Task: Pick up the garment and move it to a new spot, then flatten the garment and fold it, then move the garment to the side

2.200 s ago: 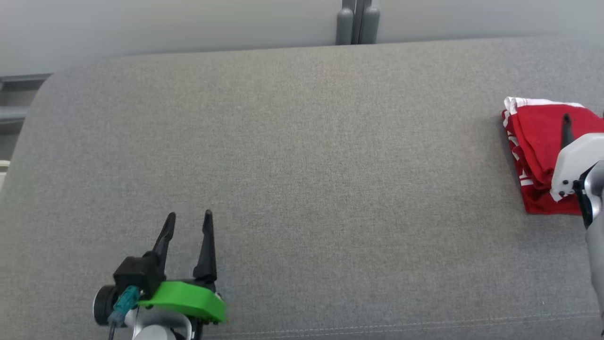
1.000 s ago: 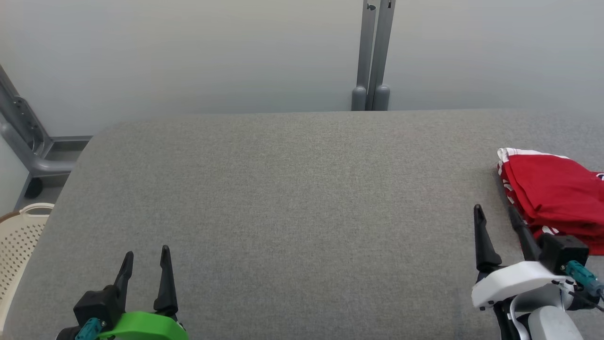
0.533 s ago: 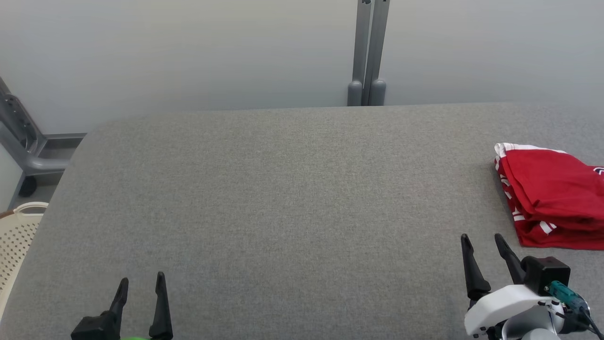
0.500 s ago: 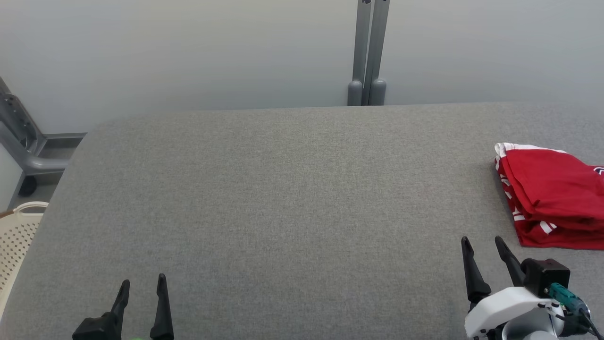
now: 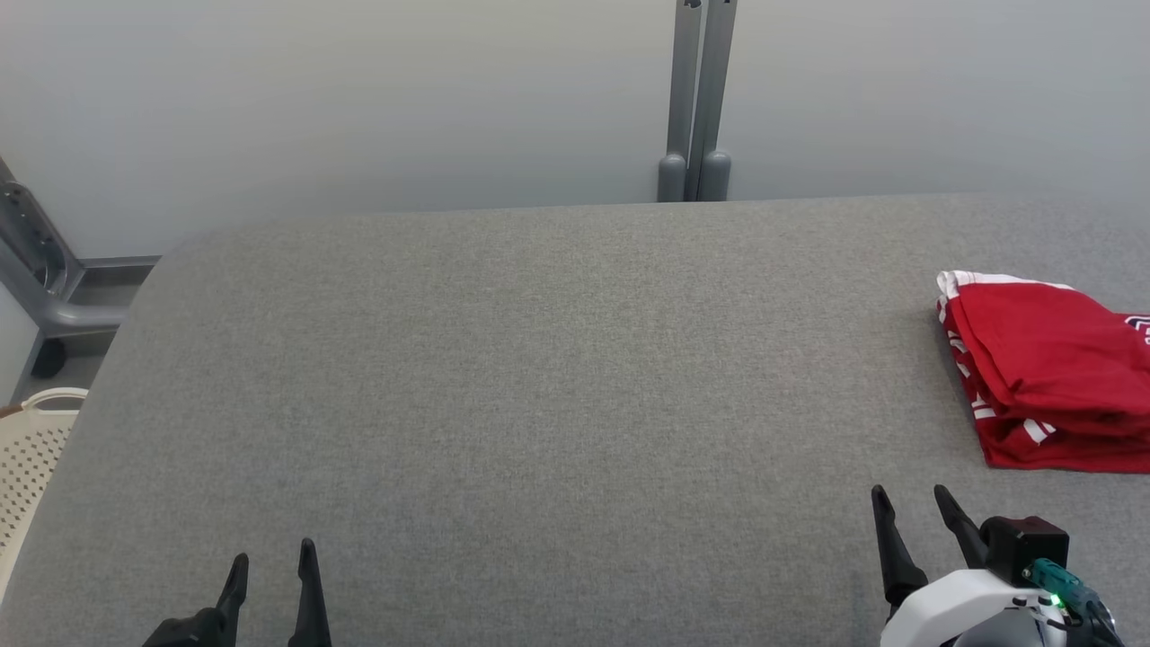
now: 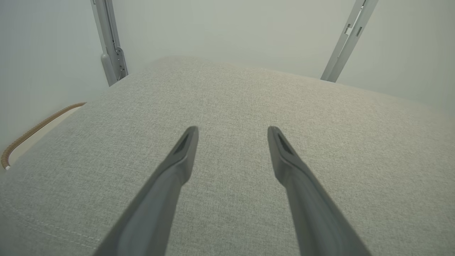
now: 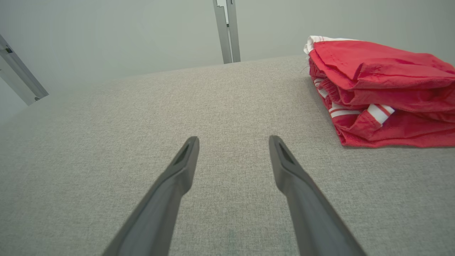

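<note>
One folded red garment [image 5: 1051,368] on woven grey upholstery [image 5: 539,377].

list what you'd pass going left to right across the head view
cream perforated basket → left gripper → grey upright post → right gripper → folded red garment

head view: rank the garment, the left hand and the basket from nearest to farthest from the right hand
1. garment: just ahead and to the right of the right hand, lying on the table.
2. left hand: far across the near side of the table, at the lower left.
3. basket: off the table's left end, beyond the left hand.
</note>
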Tool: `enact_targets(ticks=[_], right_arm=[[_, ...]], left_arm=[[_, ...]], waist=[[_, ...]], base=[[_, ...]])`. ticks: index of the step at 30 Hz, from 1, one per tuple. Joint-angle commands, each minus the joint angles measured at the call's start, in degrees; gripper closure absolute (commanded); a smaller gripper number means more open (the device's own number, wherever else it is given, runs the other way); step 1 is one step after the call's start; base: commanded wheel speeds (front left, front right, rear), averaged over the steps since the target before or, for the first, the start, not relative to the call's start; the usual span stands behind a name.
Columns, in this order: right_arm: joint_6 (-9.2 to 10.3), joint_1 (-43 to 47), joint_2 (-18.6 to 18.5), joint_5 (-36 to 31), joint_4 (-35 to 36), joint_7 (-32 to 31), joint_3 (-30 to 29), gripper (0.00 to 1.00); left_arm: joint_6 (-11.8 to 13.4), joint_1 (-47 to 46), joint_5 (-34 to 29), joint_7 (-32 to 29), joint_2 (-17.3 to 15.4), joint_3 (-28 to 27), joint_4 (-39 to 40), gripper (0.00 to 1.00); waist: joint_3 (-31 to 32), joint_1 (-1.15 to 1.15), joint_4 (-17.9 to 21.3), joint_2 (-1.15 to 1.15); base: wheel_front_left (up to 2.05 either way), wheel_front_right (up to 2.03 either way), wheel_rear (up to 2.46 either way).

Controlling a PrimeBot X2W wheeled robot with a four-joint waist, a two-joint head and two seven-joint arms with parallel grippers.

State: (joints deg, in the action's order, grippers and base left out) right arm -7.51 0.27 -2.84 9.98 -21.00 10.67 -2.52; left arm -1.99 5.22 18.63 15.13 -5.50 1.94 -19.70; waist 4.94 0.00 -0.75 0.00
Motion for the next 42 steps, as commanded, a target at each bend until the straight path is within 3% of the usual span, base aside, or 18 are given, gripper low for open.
enact_targets(ticks=[1, 23, 24, 29, 42], right_arm=[[0.06, 0.1, -0.1, 0.2, -0.2, 0.2, 0.0, 0.00], [0.06, -0.6, -0.1, 1.1, -0.4, 1.0, 0.7, 0.00], [0.00, -0.3, 0.0, 0.8, -0.5, 0.6, 0.7, 1.00], [-0.01, 1.0, 0.5, 1.8, -3.1, 0.1, 0.6, 1.00], [0.00, -0.1, 0.4, 16.0, -1.0, -2.1, 0.1, 1.00]], left_arm=[[-0.2, -0.5, 0.1, 0.1, 0.1, -0.3, -0.1, 0.00], [-1.1, -1.7, -1.4, 0.1, 0.6, -0.9, -1.3, 0.00], [-1.0, -0.9, -1.1, 0.0, 0.6, -0.7, -1.2, 1.00], [-1.1, 0.2, -0.1, -0.5, 1.3, -0.6, -3.9, 1.00], [-1.9, -2.9, 12.6, -5.0, 1.5, -2.4, -3.1, 1.00]], waist=[[0.0, 0.00, 0.0, 0.00], [-0.6, 0.00, -0.1, 0.00], [-0.6, 0.00, -0.1, 0.00], [-0.7, 0.00, -0.1, 0.00], [-1.2, 0.00, 0.0, 0.00]], base=[[0.00, 0.00, 0.00], [0.00, 0.00, 0.00], [0.00, 0.00, 0.00], [0.00, 0.00, 0.00], [0.00, 0.00, 0.00]])
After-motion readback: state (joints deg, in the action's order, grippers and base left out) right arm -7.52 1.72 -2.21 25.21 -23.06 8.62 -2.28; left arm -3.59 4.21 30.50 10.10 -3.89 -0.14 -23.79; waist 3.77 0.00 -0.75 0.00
